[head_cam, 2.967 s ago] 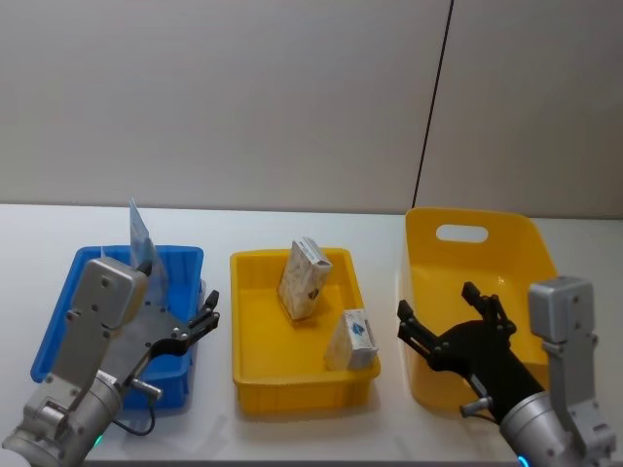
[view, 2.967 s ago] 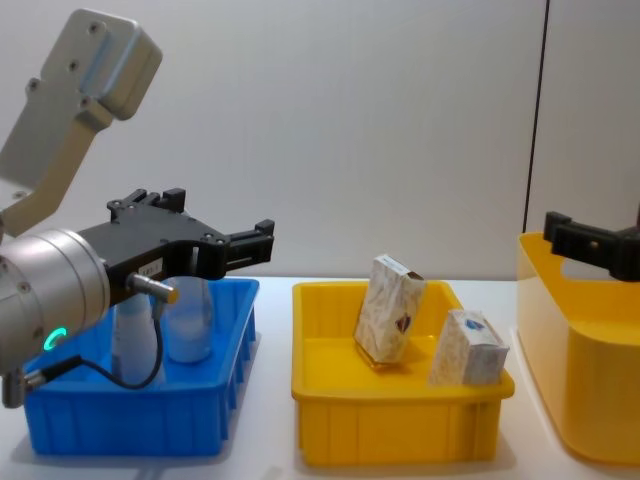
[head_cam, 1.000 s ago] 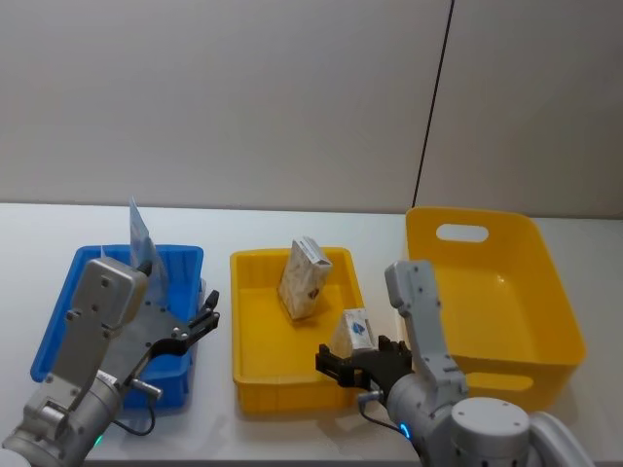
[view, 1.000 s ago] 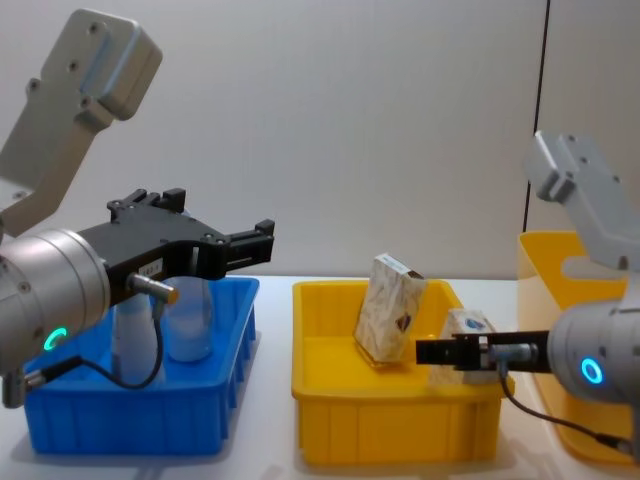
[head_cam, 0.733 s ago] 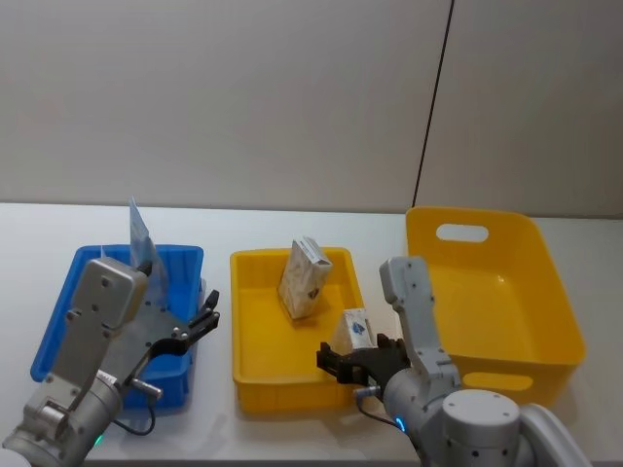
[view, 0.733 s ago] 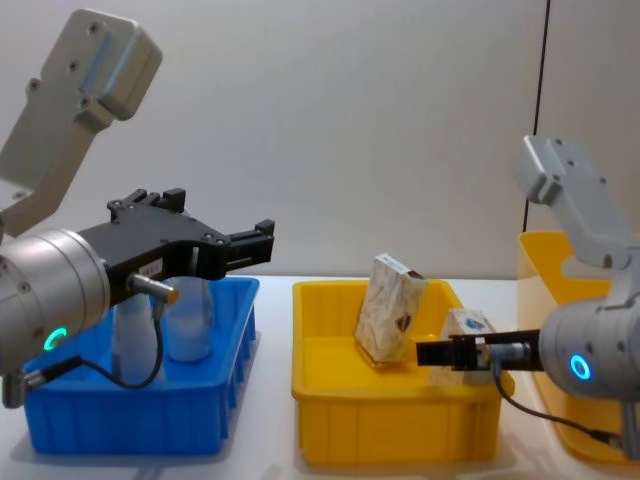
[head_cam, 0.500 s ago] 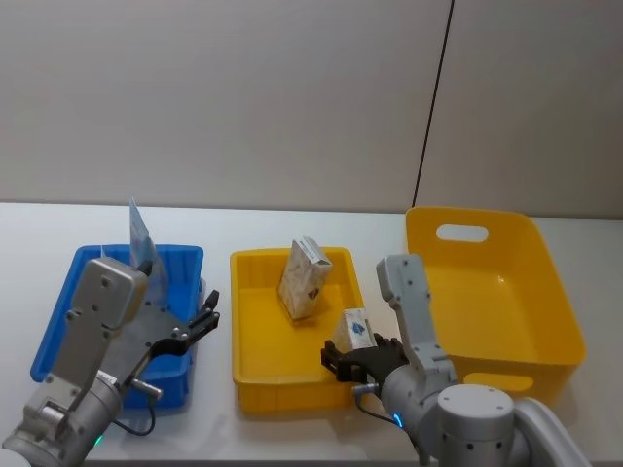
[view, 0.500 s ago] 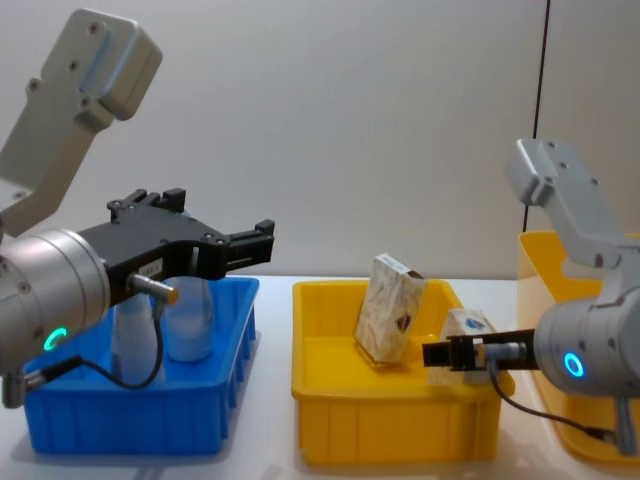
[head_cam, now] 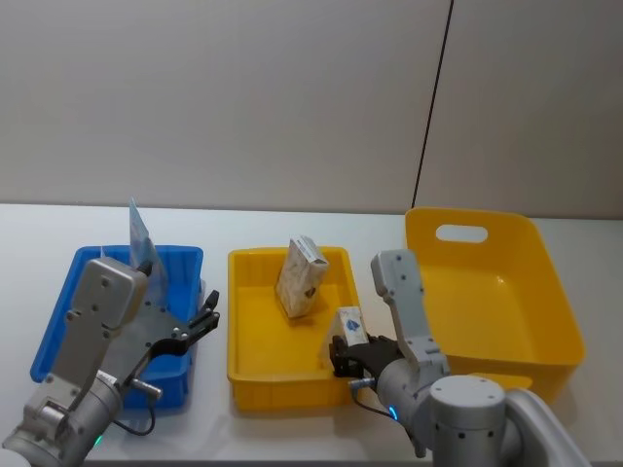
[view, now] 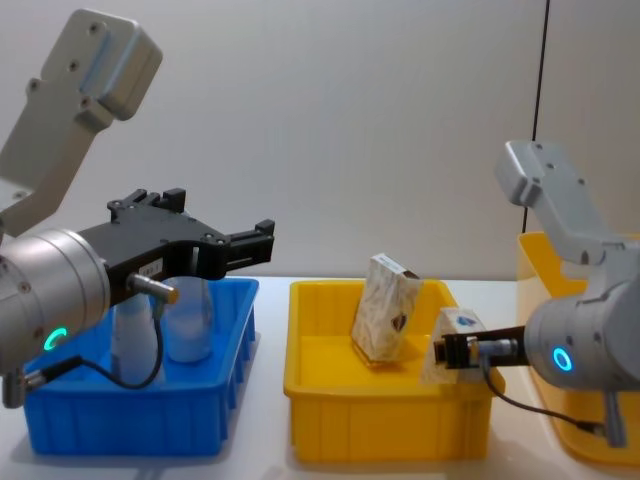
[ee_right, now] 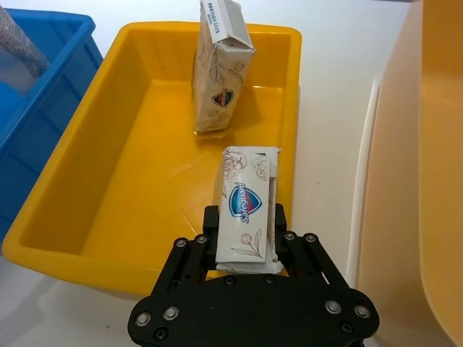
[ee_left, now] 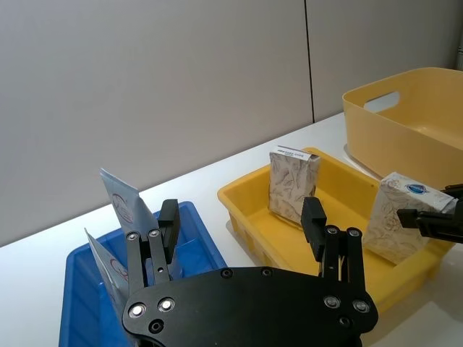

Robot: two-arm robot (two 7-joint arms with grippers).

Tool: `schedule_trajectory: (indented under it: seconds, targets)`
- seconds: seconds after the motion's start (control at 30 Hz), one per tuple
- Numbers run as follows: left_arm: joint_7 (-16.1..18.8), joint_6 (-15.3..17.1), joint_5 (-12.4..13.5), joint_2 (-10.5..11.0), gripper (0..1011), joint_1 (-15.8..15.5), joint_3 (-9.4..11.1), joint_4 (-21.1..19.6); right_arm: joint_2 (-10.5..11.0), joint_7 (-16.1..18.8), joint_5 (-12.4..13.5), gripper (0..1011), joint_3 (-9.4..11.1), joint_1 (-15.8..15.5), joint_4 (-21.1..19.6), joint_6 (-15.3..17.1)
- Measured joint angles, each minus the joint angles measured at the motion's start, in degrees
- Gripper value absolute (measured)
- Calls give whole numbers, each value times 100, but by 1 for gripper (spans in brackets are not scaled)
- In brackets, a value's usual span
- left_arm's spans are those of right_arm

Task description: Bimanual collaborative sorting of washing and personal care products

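The head camera is looking forward and down from above the near edge of the white table (head_cam: 292, 224). It is taking in the blue tray (head_cam: 58, 323), the shallow yellow tray (head_cam: 263, 345) and the deep yellow bin (head_cam: 545, 292). The chest camera is sitting lower and is facing across the same trays side-on. The left wrist camera is looking past the left gripper (ee_left: 240, 217) at all three containers. The right wrist camera is hanging close behind the right gripper (ee_right: 246, 217), facing down into the shallow yellow tray at the clamped patterned cardboard box (ee_right: 246, 191).
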Motion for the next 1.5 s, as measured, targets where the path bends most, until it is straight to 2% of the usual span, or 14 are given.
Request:
schedule_trajectory:
  seconds: [0.27,0.6,1.1,1.37,1.5]
  targets:
    - [0,0,0,0,1001,0,0,0,-13,38,-79,363,-31,49,72,-66]
    - [0,0,0,0,1001,0,0,0,22,49,-292,362,-165,67,64,-357]
    - [0,0,0,0,1001,0,0,0,194,63,-696,362,-395,2,-213,-1207]
    - [0,0,0,0,1001,0,0,0,325,73,-853,363,-378,-72,-510,-1687]
    - [0,0,0,0,1001,0,0,0,387,11,-930,362,-317,-117,-678,-1798]
